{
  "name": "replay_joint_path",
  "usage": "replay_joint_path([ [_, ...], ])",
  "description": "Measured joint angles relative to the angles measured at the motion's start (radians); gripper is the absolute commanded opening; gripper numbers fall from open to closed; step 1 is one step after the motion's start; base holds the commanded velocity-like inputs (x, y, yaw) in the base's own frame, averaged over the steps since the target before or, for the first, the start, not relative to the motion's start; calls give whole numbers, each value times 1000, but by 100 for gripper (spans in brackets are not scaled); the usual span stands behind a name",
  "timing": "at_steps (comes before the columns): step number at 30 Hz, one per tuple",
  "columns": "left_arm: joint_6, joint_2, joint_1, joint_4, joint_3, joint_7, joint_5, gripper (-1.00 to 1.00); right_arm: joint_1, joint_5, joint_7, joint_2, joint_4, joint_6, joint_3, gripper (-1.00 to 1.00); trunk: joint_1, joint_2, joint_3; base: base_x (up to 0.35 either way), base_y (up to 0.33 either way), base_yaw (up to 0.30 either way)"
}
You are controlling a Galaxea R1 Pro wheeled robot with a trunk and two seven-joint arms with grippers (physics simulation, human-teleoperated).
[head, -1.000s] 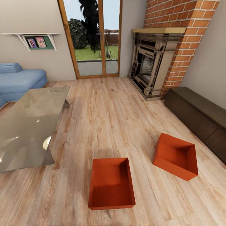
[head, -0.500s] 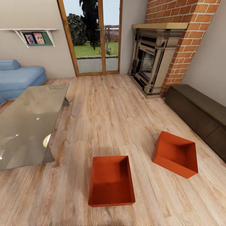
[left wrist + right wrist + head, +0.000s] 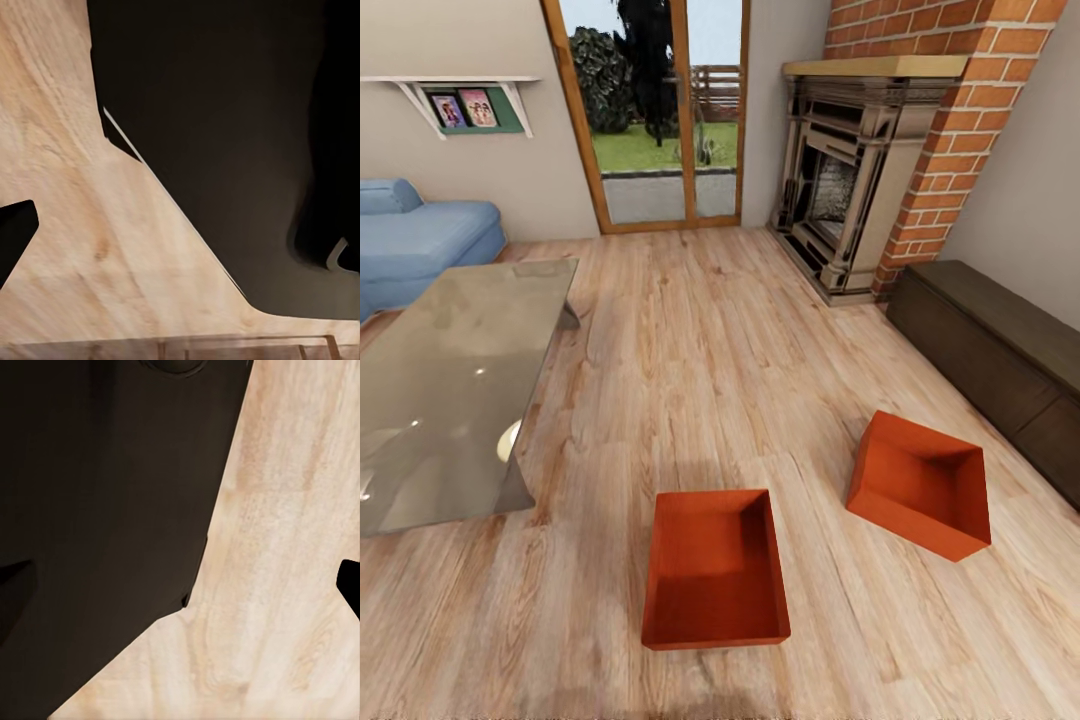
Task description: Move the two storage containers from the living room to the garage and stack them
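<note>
Both of the 2 storage containers sit on the living room's wood floor [image 3: 690, 330]: the nearer container [image 3: 715, 570] straight ahead, the farther container [image 3: 920, 485] tilted rightward. Nothing's lifted yet; approach and reach come next. I cannot tell either pincer's state.

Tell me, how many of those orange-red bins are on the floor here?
2. The nearer container sits on the wood floor straight ahead; the other container lies farther right, turned at an angle, near the dark cabinet.
</note>
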Motion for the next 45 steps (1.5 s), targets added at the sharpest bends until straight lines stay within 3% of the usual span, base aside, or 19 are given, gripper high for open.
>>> replay_joint_path([
  [45,0,0,0,0,0,0,0,100,0,1,0,0,0,0,0,100,0,0,-73,0,0,0],
])
